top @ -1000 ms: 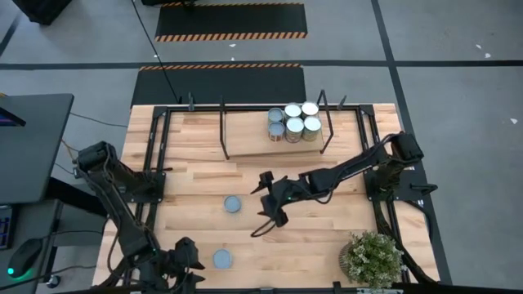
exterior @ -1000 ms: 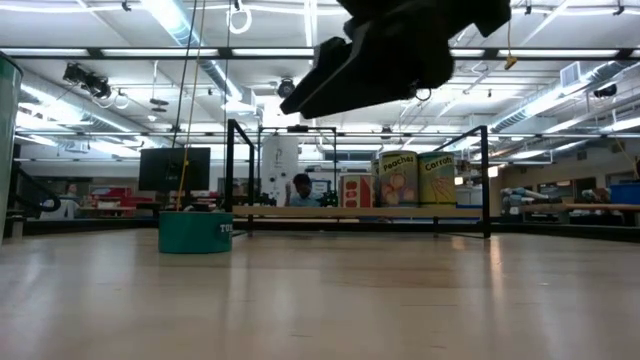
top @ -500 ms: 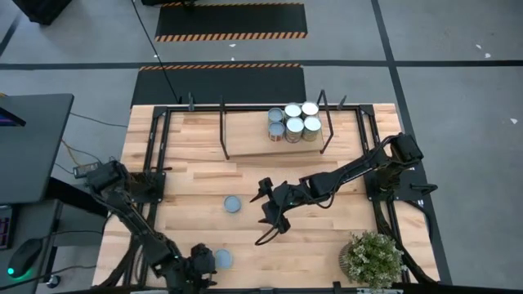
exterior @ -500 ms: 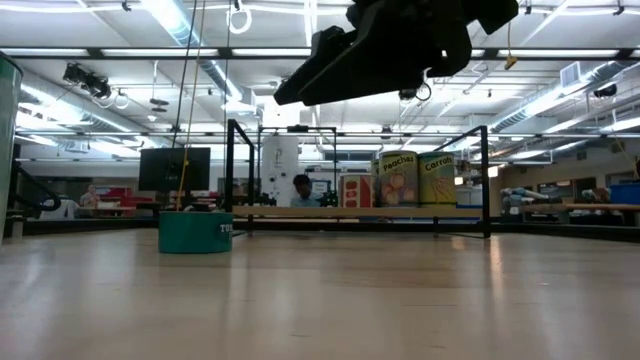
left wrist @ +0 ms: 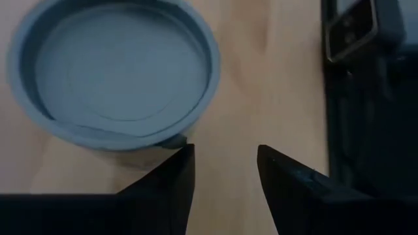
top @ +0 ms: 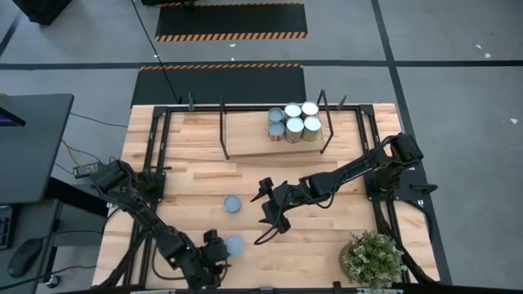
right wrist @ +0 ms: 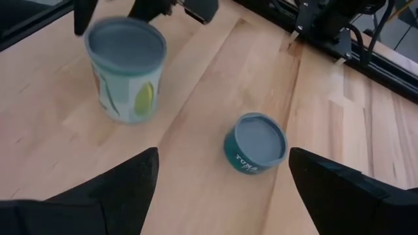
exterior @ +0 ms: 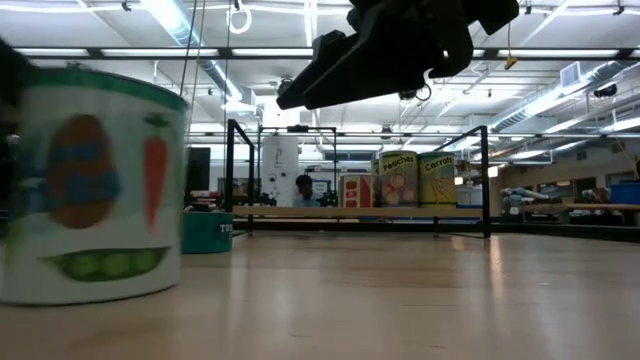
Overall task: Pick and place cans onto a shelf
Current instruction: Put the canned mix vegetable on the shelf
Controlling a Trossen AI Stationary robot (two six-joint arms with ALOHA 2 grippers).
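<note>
While five cans [top: 294,121] sit on the shelf [top: 245,149], the left claw [left wrist: 223,171], about half open, touches a can [top: 235,243]; right claw [top: 268,219] hovers spread.

The table [top: 188,175] is showing pale, smooth planked wood with a soft sheen, the shelf [top: 245,147] is pairing a light wooden board with thin matt black metal rails, and the cans [top: 294,121] are gleaming with dull silvery metal tops above printed paper-like labels.
</note>
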